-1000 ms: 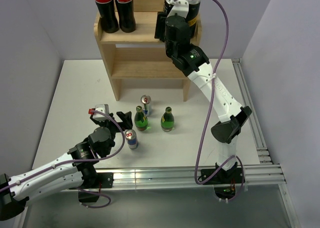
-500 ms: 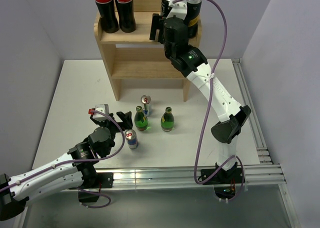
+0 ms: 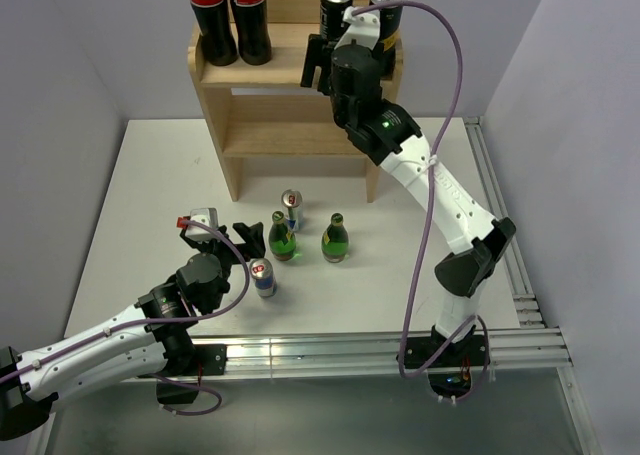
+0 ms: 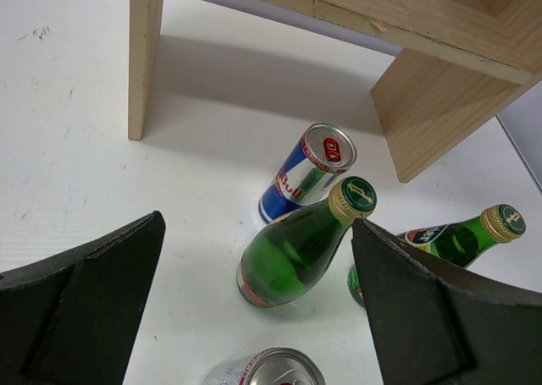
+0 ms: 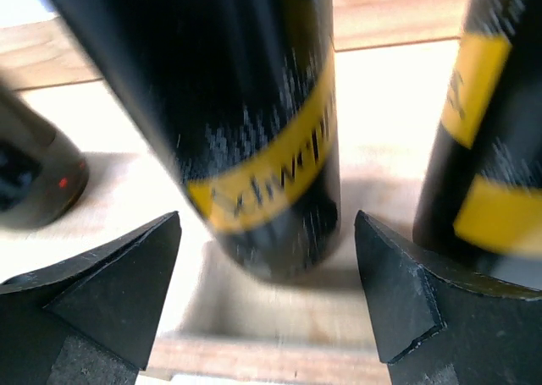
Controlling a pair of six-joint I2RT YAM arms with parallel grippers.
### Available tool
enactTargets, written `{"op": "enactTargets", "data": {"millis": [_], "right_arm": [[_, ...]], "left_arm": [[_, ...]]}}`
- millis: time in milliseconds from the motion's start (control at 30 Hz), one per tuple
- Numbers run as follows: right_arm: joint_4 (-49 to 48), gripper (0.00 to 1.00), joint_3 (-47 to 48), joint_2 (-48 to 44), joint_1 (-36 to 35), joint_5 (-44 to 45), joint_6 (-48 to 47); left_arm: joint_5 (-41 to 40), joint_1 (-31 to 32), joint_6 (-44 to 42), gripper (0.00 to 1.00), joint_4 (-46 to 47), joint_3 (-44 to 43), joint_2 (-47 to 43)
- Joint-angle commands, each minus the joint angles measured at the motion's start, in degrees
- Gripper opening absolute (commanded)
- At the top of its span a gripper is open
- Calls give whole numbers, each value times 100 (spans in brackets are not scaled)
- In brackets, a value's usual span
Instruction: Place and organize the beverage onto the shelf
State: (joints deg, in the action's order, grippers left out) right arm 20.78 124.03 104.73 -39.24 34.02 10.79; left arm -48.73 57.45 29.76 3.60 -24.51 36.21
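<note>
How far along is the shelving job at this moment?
Done: two cola bottles and two black cans stand on the shelf's top tier. In hand: nothing; the right gripper is open around one black can, and the left gripper is open too. Left: two green bottles and two Red Bull cans on the table.

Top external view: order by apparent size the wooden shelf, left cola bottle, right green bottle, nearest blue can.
Light wooden two-tier shelf
dark red-labelled cola bottle, top cropped
green glass bottle and blue-silver can look alike

top external: overhead from behind, whole table [image 3: 150, 175]
left wrist: low, close, shares green bottles [image 4: 292, 254]
right wrist: tight on black cans [image 5: 254, 123], shelf [image 5: 389, 89] top
</note>
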Motion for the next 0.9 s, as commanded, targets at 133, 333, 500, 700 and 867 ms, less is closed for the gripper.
{"op": "enactTargets", "data": {"millis": [133, 333, 500, 700, 867], "right_arm": [[260, 90, -888, -646, -233, 158, 407], [278, 90, -1626, -1225, -443, 333, 617], [94, 89, -3233, -2191, -1021, 754, 986], [426, 88, -5308, -3467, -2007, 1492, 2046], [1103, 89, -6793, -4170, -2728, 1749, 3261]], "left_arm": [[39, -23, 92, 99, 54, 43, -43], [39, -23, 100, 99, 45, 26, -17], [56, -23, 92, 99, 54, 52, -61], [109, -23, 100, 99, 98, 34, 35], [144, -23, 109, 99, 150, 61, 27]]}}
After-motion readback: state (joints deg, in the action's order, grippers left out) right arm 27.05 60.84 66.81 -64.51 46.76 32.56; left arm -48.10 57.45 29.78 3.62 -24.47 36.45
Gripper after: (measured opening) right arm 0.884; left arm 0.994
